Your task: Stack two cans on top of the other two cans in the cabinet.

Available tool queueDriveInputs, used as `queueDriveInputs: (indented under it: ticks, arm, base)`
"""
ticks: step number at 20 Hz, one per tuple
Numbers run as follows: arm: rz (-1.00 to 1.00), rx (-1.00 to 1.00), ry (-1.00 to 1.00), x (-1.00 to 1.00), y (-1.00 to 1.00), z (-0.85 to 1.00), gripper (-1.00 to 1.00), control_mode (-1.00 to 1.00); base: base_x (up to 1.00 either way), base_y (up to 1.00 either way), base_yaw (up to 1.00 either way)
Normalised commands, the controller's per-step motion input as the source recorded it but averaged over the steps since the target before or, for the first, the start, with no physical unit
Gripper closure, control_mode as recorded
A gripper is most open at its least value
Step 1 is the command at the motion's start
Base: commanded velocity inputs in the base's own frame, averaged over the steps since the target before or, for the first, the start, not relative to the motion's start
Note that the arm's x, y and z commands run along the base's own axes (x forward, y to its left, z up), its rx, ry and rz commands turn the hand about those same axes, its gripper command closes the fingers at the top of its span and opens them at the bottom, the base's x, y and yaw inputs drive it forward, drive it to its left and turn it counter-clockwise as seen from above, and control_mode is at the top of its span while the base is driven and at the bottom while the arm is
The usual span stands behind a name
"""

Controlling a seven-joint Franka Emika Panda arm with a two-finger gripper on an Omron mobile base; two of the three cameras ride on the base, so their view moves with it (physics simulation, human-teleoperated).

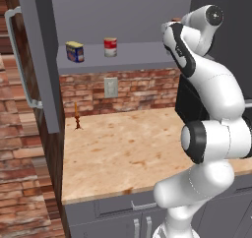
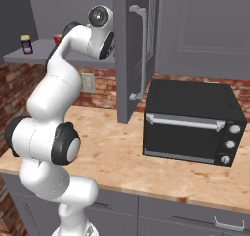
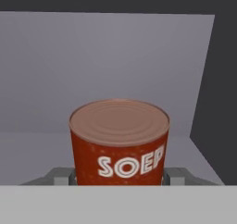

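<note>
- Cabinet door is standing open at the far left of the left base view, with its curved silver handle facing the camera.
- Inside, the grey shelf is carrying the blue can with the yellow label, standing upright towards the left end.
- Just to the right of it, apart and not touching, a red-and-white can is standing upright on the same shelf.
- Below the shelf, a wall outlet is showing on the brick wall, and a small orange object is standing on the desk near the wall.
- Further right, the white arm is reaching up into the right part of the cabinet.
- In the hand view, the orange-red can, lettered "SOEP", is sitting upright between the grey fingers of the tool.
- The tool is gripping this can: a finger is pressing against each side of its lower body.
- Whether the can's base is resting on the shelf cannot be told.
- At the far right of the right base view, a black toaster oven is sitting on the desk, right of the open door.
</note>
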Motion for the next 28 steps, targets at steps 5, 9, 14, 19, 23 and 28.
queueDriveInputs:
  ticks: [5, 9, 14, 19, 23, 28]
  arm:
    - [0.0, 0.0, 0.0, 0.0, 0.0, 0.0, -1.0, -1.0]
    - [0.0, 0.0, 0.0, 0.0, 0.0, 0.0, -1.0, -1.0]
    - [0.0, 0.0, 0.0, 0.0, 0.0, 0.0, -1.0, -1.0]
    - [0.0, 0.0, 0.0, 0.0, 0.0, 0.0, -1.0, -1.0]
    - [0.0, 0.0, 0.0, -0.06, 0.0, 0.0, -1.0, -1.0]
    - [0.0, 0.0, 0.0, -0.24, 0.0, 0.0, -1.0, -1.0]
  base:
    - [0.0, 0.0, 0.0]
    - [0.0, 0.0, 0.0]
    - [0.0, 0.0, 0.0]
    - [0.0, 0.0, 0.0]
    - [0.0, 0.0, 0.0]
    - [0.0, 0.0, 0.0]
